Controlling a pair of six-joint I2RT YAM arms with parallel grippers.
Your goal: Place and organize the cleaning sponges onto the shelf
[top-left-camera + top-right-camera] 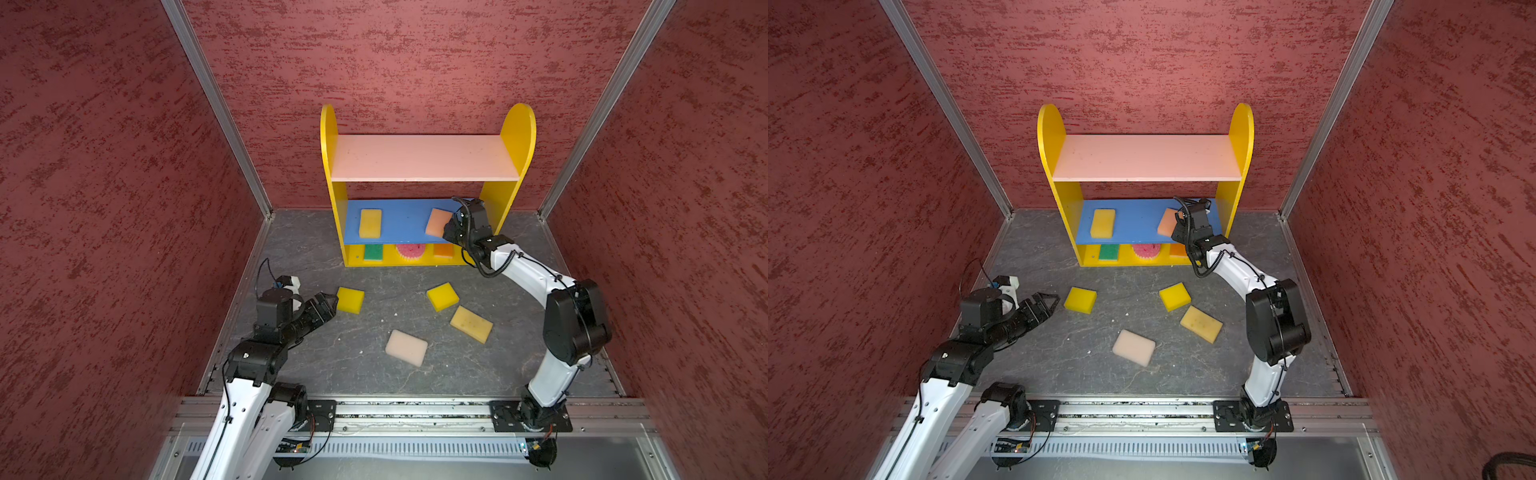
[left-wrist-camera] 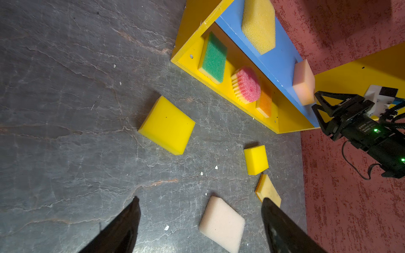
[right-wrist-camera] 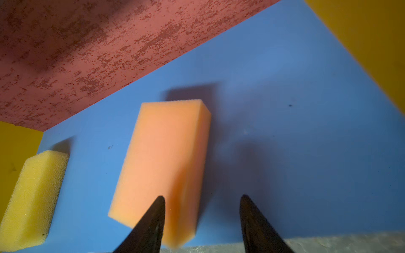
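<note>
Left arm (image 1: 291, 324): reaching low, centre left, jaws gaping.
Right arm (image 1: 519, 266): stretching into shelf (image 1: 517, 137), jaws half open, closing.
Sponges (image 1: 406, 348): four lying on surface (image 1: 365, 374), five on shelf.

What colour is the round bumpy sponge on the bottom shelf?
The round sponge is pink with a pale yellow edge, clearest in the left wrist view.

Porous foam sponges (image 2: 258, 24), smooth matt shelf (image 1: 426, 158), rough textured walls (image 1: 124, 166)

- From my remote station, I can read no writing anywhere in the cell.
- A small printed label (image 2: 365, 128) on the right tool (image 2: 316, 100) is too blurred to read.
</note>
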